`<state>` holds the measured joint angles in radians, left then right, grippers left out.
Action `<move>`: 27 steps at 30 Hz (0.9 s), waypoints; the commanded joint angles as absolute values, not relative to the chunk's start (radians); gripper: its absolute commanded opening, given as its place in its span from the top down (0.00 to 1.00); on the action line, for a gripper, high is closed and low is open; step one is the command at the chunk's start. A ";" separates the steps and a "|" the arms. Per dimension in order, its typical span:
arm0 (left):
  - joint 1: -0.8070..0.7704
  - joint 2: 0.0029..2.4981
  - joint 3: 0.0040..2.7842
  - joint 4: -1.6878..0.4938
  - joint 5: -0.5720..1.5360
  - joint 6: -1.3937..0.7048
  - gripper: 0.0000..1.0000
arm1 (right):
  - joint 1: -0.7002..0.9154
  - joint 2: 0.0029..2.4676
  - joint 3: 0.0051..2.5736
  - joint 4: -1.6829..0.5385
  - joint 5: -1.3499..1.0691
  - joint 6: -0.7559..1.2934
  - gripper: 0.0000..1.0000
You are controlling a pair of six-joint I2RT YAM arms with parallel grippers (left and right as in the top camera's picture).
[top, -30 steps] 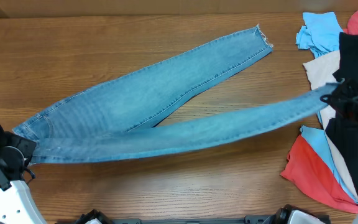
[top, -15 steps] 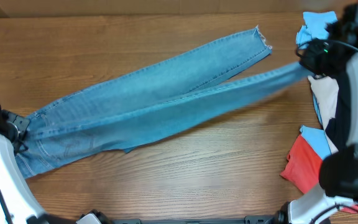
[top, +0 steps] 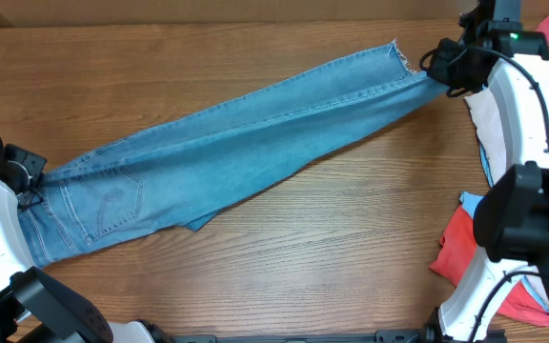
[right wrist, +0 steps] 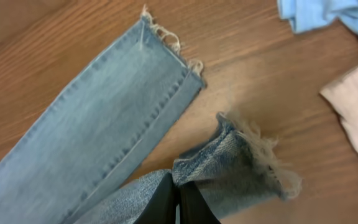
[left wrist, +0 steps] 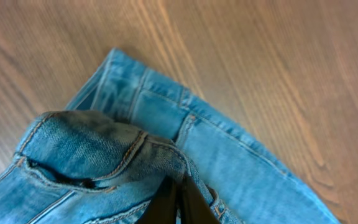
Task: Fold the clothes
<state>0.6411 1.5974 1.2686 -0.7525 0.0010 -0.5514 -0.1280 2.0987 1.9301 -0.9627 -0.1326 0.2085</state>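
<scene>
The light blue jeans (top: 236, 143) lie slantwise across the table, waist at the left, one leg folded over the other. A stitched back pocket (top: 114, 205) faces up near the waist. My left gripper (top: 29, 186) is shut on the waistband (left wrist: 123, 155) at the left end. My right gripper (top: 438, 69) is shut on the frayed hem (right wrist: 241, 162) of the upper leg, held just off the hem of the lower leg (right wrist: 166, 43). In the right wrist view the held hem bunches above the wood.
A pile of other garments sits at the right edge: sky-blue cloth (right wrist: 328, 15), a pale beige piece (right wrist: 353, 106) and a red one (top: 465, 252). The right arm (top: 527, 143) stands over that pile. Bare wooden tabletop (top: 332, 257) lies in front of the jeans.
My right gripper has carried the near leg's hem back and to the left, laying that leg onto the far leg. The waist end at the left has turned over, showing a back pocket.
</scene>
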 commanded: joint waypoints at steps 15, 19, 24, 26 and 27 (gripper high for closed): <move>0.573 1.606 1.296 -0.722 -0.187 -0.566 0.96 | -0.091 2.194 1.965 -0.715 -0.046 0.205 0.96; 0.574 1.635 1.296 -0.728 -0.187 -0.566 0.96 | -0.089 2.217 1.965 -0.685 -0.047 0.206 0.96; 0.573 1.700 1.296 -0.726 -0.191 -0.566 0.96 | -0.070 2.252 1.965 -0.648 -0.046 0.205 0.96; 0.574 1.714 1.296 -0.724 -0.195 -0.566 0.96 | -0.063 2.259 1.965 -0.628 -0.046 0.205 0.96; 0.574 1.720 1.296 -0.723 -0.195 -0.566 0.96 | -0.060 2.262 1.965 -0.619 -0.046 0.205 0.96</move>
<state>0.5690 1.6997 1.2705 -0.7307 -0.1287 -0.5518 -0.0570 2.2494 1.9316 -0.6472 -0.0963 0.2081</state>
